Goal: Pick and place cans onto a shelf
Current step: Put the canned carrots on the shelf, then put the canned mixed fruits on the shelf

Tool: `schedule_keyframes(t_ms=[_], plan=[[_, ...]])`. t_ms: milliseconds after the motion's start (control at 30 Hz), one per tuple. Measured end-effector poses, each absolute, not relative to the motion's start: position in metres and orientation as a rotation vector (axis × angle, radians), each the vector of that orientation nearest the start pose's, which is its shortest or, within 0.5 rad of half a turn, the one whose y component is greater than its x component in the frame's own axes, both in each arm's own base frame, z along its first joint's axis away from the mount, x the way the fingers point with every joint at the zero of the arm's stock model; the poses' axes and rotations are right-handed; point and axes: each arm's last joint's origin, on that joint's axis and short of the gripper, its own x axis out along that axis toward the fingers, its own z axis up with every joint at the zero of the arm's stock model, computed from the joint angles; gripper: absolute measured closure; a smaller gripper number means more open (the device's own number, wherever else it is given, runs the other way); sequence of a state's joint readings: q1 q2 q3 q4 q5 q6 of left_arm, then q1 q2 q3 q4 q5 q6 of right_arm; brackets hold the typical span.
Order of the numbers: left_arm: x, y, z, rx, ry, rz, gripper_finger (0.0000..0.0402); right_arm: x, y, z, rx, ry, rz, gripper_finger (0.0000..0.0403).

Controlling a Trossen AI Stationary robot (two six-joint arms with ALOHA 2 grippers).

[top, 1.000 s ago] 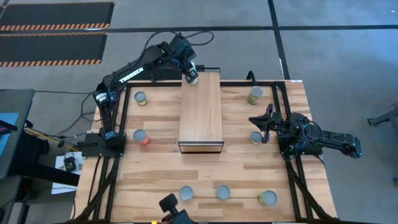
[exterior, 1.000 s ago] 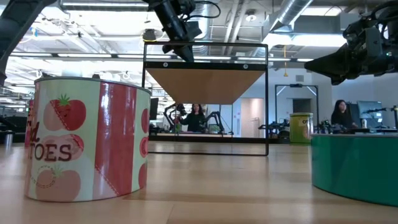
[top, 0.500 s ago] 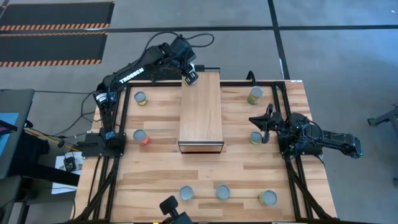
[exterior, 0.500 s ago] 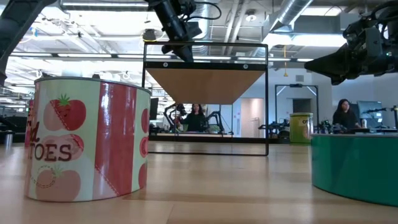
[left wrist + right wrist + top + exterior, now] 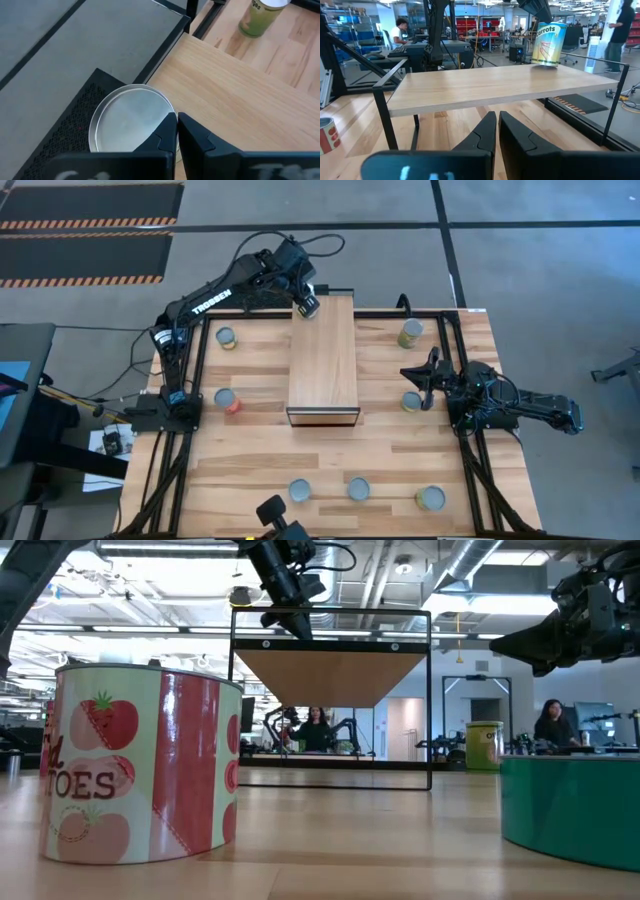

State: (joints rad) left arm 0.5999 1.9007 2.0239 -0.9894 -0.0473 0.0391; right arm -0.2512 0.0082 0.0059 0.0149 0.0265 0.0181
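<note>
A carrots can [image 5: 548, 44] stood at the shelf's [image 5: 323, 355] far corner — likely just delivered — under the left end effector [image 5: 305, 304], whose grip state I couldn't tell. The right end effector [image 5: 420, 377], fingers together, waited over the desk [image 5: 330, 455].

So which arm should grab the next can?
Probably the right. The right gripper is empty and sits just beside a can on the table. The left gripper is far away at the shelf back corner, above the carrot can standing there.
</note>
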Motion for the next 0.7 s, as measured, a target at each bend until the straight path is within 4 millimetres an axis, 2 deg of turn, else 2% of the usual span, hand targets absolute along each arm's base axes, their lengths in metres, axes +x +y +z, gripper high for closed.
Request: schedule_keyframes(t_ms=[300, 467, 567, 700], plan=[[0.333, 0.229, 0.370, -0.202, 0.853, 0.594, 0.0358, 0.095, -0.025, 0.166, 0.017, -0.015, -0.278, 0.0356], [0.335, 0.231, 0.373, -0.192, 0.819, 0.596, 0.0349, 0.095, -0.025, 0.166, 0.017, -0.015, -0.278, 0.0356], [0.333, 0.229, 0.387, -0.184, 0.774, 0.589, 0.0354, 0.095, -0.025, 0.166, 0.017, -0.015, -0.278, 0.0356], [0.321, 0.219, 0.416, -0.193, 0.674, 0.558, 0.0371, 0.095, -0.025, 0.166, 0.017, -0.015, -0.278, 0.0356]])
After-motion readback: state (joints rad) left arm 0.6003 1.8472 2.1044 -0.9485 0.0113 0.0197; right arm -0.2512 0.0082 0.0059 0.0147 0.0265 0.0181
